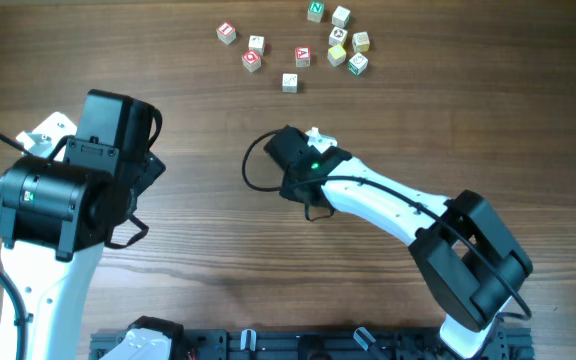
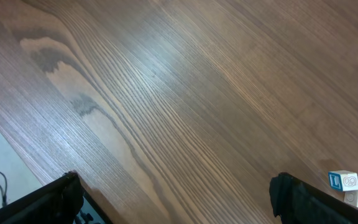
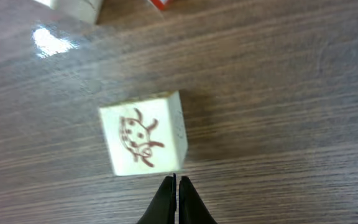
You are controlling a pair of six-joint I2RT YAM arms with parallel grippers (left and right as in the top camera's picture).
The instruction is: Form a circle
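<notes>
Clustering far across the bench (image 1: 188, 110) overhead, the letter cubes (image 1: 338, 36) are looking light, hard, pinchable across flat faces. Left wrist: the left end effector (image 2: 176, 180) is gaping empty. Right wrist: the right end effector (image 3: 178, 186) is sitting closed, empty, behind a bug-marked cube (image 3: 143, 140).

Bare table (image 1: 208, 240) lies open between the left arm (image 1: 68, 190) and the right arm (image 1: 398, 210), which slants across the right half. The far edge is crowded. A tight cluster of cubes (image 1: 338, 55) sits on the right with only slim gaps, and looser cubes (image 1: 252, 60) to its left leave wider lanes. A lone cube (image 1: 290, 83) stands ahead of the right gripper (image 1: 313, 135), whose jaws are pressed together.
</notes>
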